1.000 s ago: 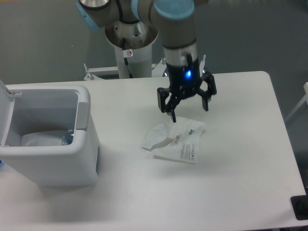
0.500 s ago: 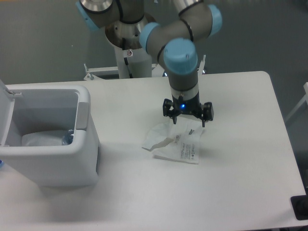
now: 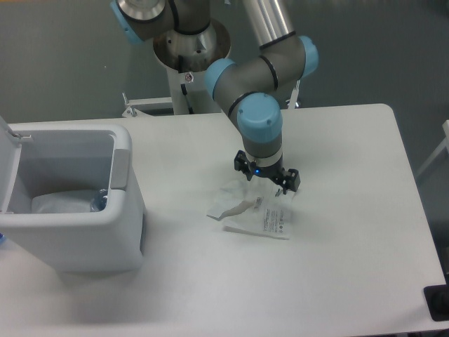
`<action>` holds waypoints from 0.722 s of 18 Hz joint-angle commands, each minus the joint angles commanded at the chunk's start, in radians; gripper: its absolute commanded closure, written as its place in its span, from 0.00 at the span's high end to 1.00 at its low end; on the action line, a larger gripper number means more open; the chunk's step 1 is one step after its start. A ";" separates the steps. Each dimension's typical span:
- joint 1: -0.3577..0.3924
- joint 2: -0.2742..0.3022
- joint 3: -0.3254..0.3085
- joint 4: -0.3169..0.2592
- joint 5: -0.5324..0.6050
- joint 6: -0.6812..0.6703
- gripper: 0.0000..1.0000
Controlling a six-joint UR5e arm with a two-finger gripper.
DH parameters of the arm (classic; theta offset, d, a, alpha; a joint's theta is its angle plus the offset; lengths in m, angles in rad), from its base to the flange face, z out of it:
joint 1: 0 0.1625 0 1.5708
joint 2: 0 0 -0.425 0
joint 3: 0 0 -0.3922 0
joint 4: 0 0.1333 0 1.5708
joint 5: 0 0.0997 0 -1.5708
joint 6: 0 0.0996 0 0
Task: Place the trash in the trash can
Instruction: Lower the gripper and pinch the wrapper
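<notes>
**Gripper low over the wrapper, ready to pinch**

Nearest the front edge of the table (image 3: 210,295) nothing needs handling. The trash can (image 3: 125,210) stands at the left edge, lid tipped back, mouth open. It is a boxy pale bin with a thick rim, and the bottle (image 3: 98,201) already lies inside, only part of its clear body showing.

Toward the middle of the table lies the wrapper (image 3: 256,214): thin, white, creased, flat at its near-right corner where small black print shows, and bunched into a raised fold at its left.

Just behind it the gripper (image 3: 266,184) points straight down at the wrapper's far edge, fingers spread apart on either side of the film and holding nothing.

To do this step well, I judge the fingers should close on a raised wrinkle rather than the flat sheet, since film this thin may slide out or stay on the table. A firm pinch, then a straight lift, seems wise before carrying it left to the can.
</notes>
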 joint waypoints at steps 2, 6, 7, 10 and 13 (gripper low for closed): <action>0.002 -0.005 0.002 0.000 0.000 0.002 1.00; 0.002 -0.015 0.006 0.002 -0.002 0.012 1.00; 0.002 -0.025 0.011 0.002 0.000 0.012 1.00; 0.000 -0.035 0.014 0.002 -0.002 0.014 1.00; 0.002 -0.043 0.014 0.002 0.000 0.012 1.00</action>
